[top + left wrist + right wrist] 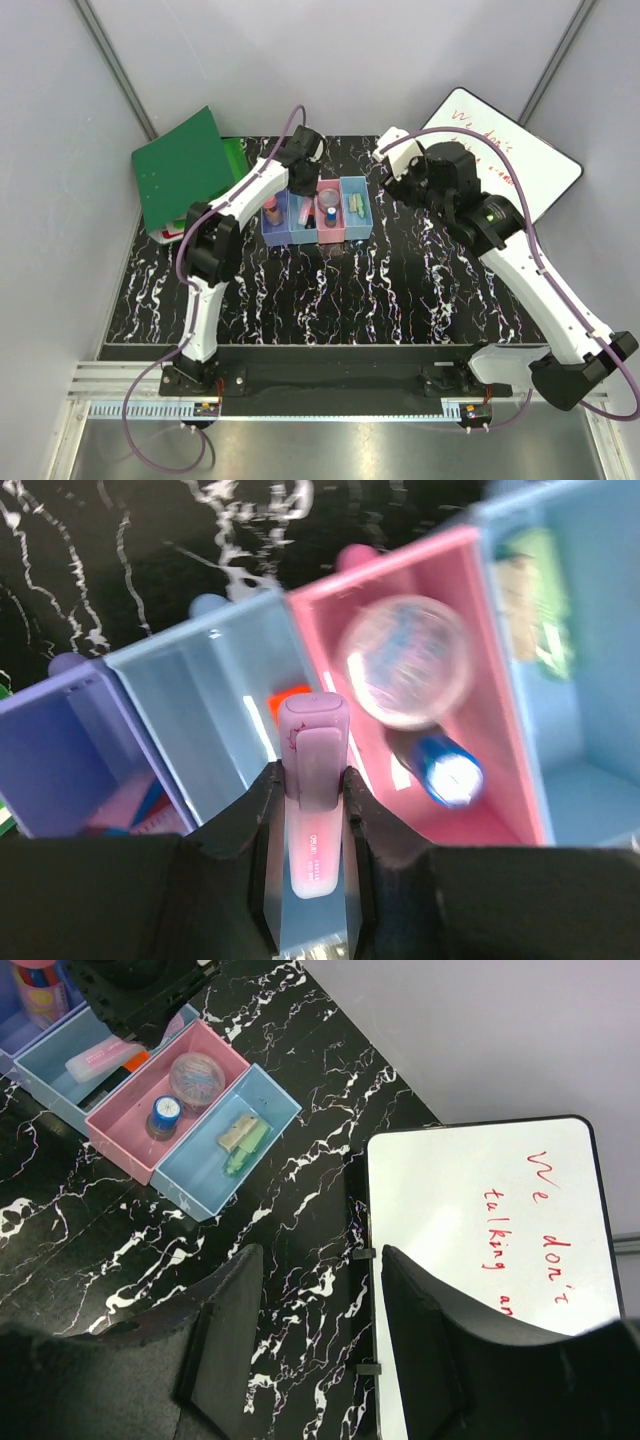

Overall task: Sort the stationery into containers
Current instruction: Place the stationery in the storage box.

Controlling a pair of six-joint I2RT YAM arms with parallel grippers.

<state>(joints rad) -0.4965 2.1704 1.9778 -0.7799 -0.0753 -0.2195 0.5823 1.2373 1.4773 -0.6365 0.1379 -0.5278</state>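
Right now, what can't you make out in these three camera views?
Left wrist view: the round clear case in the pink bin is blurred; the left gripper, shut on a pink marker, partly covers what lies in the purple bin.
Top view: that gripper hides under its own wrist; bin contents too small to name.
Right wrist view: the red writing on the whiteboard breaks off behind the open right gripper.

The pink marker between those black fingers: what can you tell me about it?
The pink marker is a stubby glossy plastic pen, pale pink with a lilac cap and small dark print on its barrel. The left fingers clamp it from both sides, barrel end pointing into the light blue bin beside the pink bin, near an orange piece. Whether it touches the bin is unclear.
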